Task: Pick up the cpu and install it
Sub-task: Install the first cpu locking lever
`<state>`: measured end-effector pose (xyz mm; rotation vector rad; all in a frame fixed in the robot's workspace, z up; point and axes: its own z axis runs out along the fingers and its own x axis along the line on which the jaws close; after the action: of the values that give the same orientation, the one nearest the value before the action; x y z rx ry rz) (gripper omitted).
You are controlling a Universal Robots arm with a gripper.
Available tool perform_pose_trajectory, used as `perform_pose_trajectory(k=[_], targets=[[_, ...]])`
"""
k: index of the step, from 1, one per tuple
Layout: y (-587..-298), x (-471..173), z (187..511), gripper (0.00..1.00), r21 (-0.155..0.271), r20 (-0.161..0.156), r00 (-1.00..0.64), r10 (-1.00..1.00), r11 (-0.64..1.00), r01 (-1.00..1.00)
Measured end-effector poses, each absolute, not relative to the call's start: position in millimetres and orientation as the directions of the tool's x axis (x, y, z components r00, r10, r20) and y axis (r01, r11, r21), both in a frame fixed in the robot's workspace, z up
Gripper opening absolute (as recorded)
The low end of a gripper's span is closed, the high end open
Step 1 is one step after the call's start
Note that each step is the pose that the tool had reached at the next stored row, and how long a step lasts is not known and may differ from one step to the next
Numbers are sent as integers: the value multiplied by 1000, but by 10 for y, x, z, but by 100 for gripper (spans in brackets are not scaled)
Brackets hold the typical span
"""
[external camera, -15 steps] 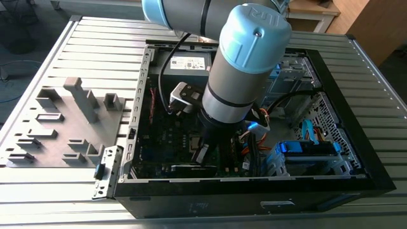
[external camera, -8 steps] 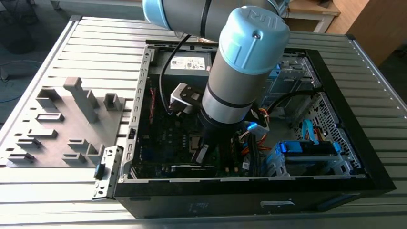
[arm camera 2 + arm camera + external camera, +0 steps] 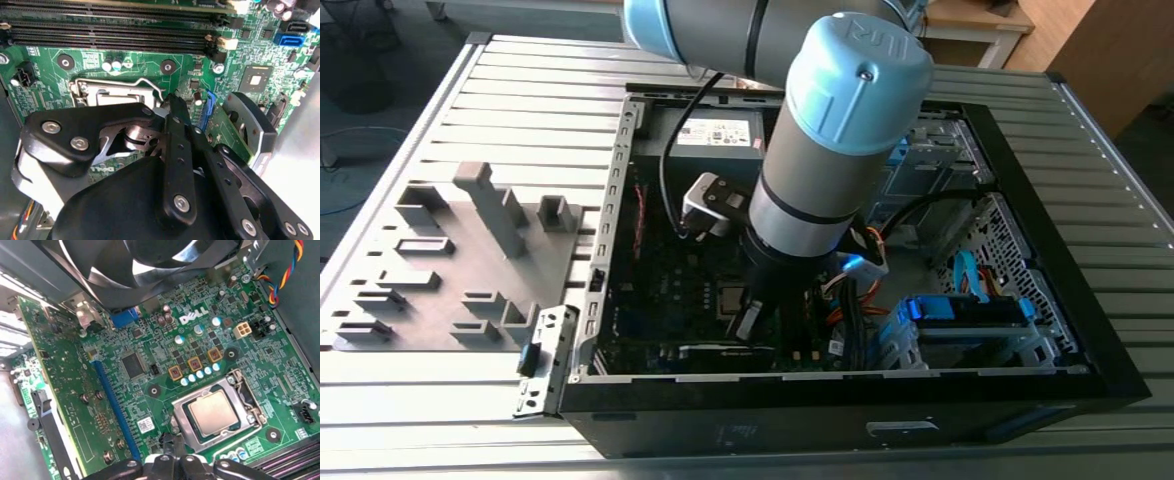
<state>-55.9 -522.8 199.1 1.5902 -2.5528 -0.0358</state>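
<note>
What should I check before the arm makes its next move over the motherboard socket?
1. The cpu lies flat inside the socket frame: ok.
2. The gripper sits just off the frame's corner, not on the cpu: ok.
3. The retention lever is latched: cannot tell.
4. The coloured cables are clear of the arm: cannot tell, they run close beside it.

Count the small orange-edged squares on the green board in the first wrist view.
3: one orange-edged square, a second and a third, in one slanted row near the cpu. More may hide under the fan.
</note>
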Motion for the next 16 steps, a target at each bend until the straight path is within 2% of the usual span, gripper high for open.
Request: perform_pose_trajectory(k=[16], targets=[[-5226,-556,2054,11,91,101,-435,-895,443,-892]])
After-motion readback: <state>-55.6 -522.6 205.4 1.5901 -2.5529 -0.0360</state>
